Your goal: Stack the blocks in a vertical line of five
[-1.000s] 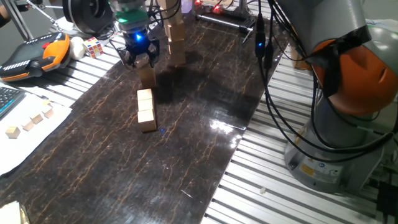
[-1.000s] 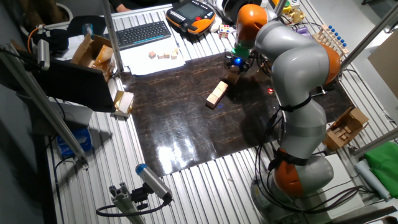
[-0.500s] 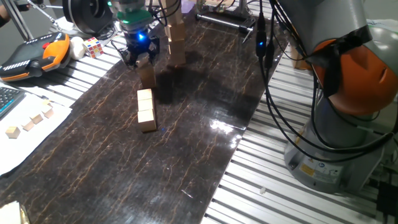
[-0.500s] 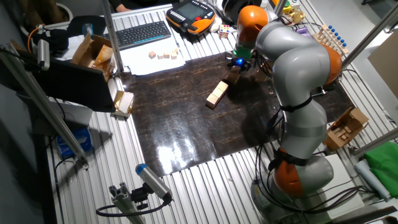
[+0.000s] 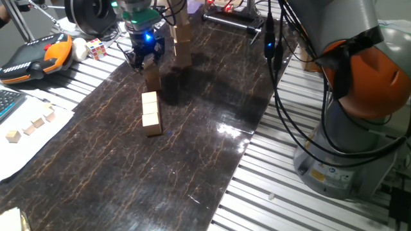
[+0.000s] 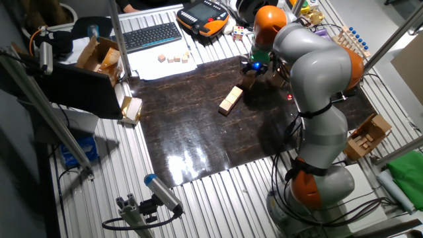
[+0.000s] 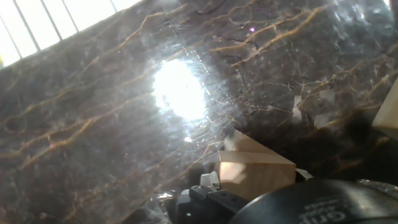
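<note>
Three pale wooden blocks lie end to end in a row on the dark marbled mat; the row also shows in the other fixed view. Just beyond the row a further block stands upright; whether it is one block or two stacked I cannot tell. It fills the lower middle of the hand view. My gripper, lit blue, hangs right above this standing block with its fingers closed on it. It shows in the other fixed view too.
A tall pale wooden column stands on the mat just right of the gripper. A Rubik's cube and an orange pendant lie to the left. Tiny cubes on white paper are at the left edge. The arm's base is at right.
The gripper has turned a little in place, its fingers still closed on the standing block. The row of three blocks has not moved.
</note>
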You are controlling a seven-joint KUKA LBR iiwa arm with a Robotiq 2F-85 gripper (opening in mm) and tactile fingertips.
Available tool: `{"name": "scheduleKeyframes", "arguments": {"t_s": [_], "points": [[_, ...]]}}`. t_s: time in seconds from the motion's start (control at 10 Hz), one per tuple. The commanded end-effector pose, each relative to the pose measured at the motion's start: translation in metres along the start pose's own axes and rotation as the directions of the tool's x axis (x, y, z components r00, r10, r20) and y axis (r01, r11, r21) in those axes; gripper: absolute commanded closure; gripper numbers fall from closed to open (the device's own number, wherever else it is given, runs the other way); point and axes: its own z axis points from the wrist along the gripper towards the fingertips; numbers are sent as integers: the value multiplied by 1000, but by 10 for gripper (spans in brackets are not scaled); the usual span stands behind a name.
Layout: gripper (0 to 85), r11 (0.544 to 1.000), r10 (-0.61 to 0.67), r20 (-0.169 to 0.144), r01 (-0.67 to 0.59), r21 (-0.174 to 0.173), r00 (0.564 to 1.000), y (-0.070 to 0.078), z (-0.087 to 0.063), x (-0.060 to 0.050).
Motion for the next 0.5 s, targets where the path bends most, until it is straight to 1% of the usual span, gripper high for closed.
{"name": "scheduleKeyframes", "arguments": {"t_s": [0.0, 0.2, 0.3, 0.4], "points": [[443, 999, -31, 3, 31, -10, 1000, 0, 0, 0], [443, 998, -57, 9, 57, -16, 998, 0, 0, 0], [443, 998, -66, 12, 67, -14, 998, 0, 0, 0], [443, 997, -78, 14, 78, 5, 997, -1, 0, -1]]}}
